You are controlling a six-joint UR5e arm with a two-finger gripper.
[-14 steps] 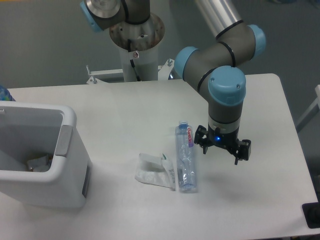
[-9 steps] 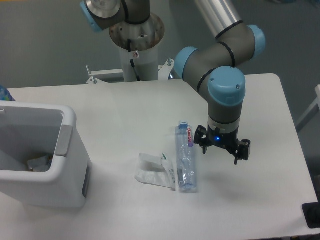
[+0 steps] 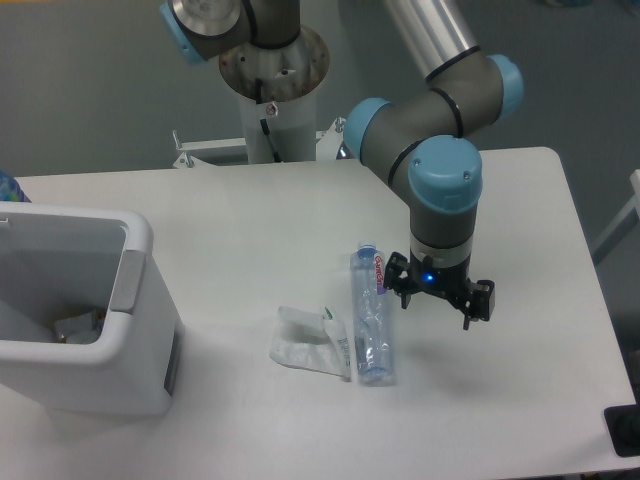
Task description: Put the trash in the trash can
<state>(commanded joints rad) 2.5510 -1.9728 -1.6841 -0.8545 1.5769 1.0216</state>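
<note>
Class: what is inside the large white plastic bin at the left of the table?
Inside the large white plastic bin, a small crumpled whitish scrap lies at the bottom, beside a grey flap on the inner wall. The near wall hides the rest of the floor.

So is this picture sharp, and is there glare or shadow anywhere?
Fixed camera view: slightly soft overall, so the label print on the bottle is unreadable; lighting is even and diffuse on the table, no harsh glare; a faint shadow lies under the gripper; the trash can interior is dim; the wrapper nearly blends into the white tabletop.
</note>
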